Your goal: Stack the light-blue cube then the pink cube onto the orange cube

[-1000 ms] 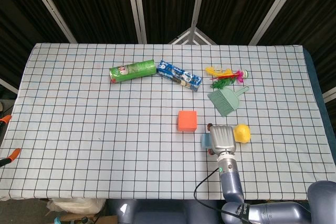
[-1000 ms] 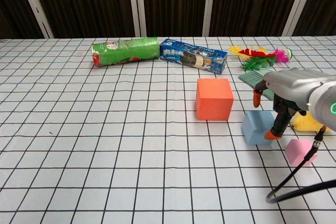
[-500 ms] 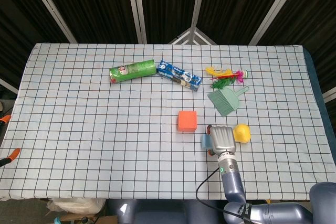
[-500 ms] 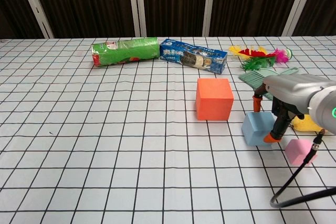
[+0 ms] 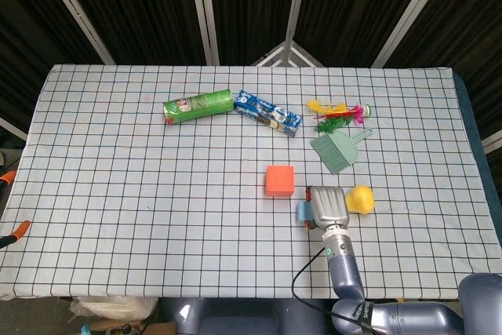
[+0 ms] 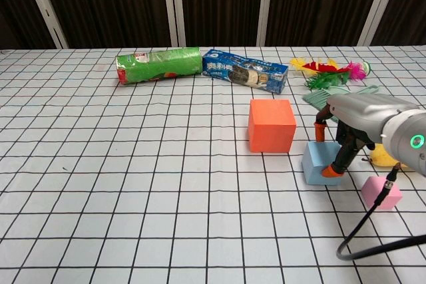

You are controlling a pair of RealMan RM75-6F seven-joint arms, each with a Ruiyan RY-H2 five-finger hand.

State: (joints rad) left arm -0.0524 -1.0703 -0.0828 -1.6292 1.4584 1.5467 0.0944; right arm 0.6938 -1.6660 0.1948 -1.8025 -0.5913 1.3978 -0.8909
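right hand [image 6: 343, 134] is pinching the light-blue cube [image 6: 318, 162] right of centre frame, just beside the orange cube [image 6: 271, 125], with the pink cube [image 6: 381, 193] lower right; looks like light squishy foam, so I'd grab opposite flat faces

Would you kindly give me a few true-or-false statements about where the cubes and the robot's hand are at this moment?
1. The light-blue cube sits on the checked tablecloth beside the orange cube. True.
2. The pink cube is stacked on the orange cube. False: it rests on the cloth, to the right of the light-blue cube.
3. The right hand has its orange-tipped fingers at the light-blue cube. True.
4. The orange cube carries another cube on top. False: its top is bare.
5. The green cylindrical packet stands upright. False: it lies on its side.
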